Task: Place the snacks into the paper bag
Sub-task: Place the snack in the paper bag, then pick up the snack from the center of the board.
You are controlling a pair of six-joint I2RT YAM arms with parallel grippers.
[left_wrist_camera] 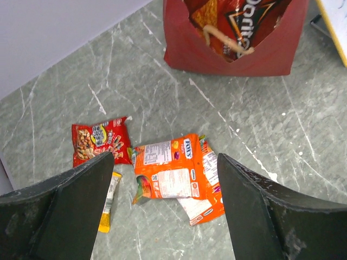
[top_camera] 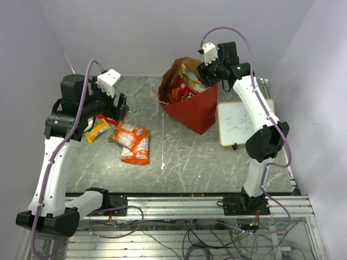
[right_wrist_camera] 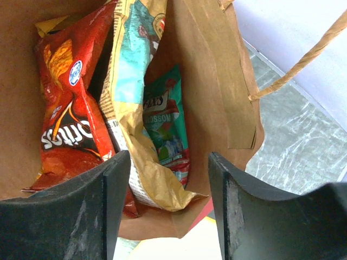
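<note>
Nearest, at about nine o'clock on the grey table [top_camera: 184, 157] seen from overhead, lie the loose snacks. There are two overlapping orange packets [left_wrist_camera: 173, 173]. In the left wrist view a red nut packet [left_wrist_camera: 100, 142] lies at their ten o'clock and a thin yellow packet [left_wrist_camera: 108, 208] at their eight o'clock. The left pincer [left_wrist_camera: 165, 162] hangs well above them, jaws spread wide, holding nothing.

These packets look light, soft and crinkly, with slick film. A sealed end seems the safest place to pinch, and the top orange one may slide over the other.

Farther off, at one o'clock, stands the paper bag [top_camera: 195, 111], red outside. The right pincer [right_wrist_camera: 169, 157] hovers over its mouth, jaws apart and empty. The right wrist view best shows inside: a red chip bag [right_wrist_camera: 65, 119], a brown pouch [right_wrist_camera: 130, 92] and a teal packet [right_wrist_camera: 165, 124] standing on edge. Only the overhead view shows both arms together.
</note>
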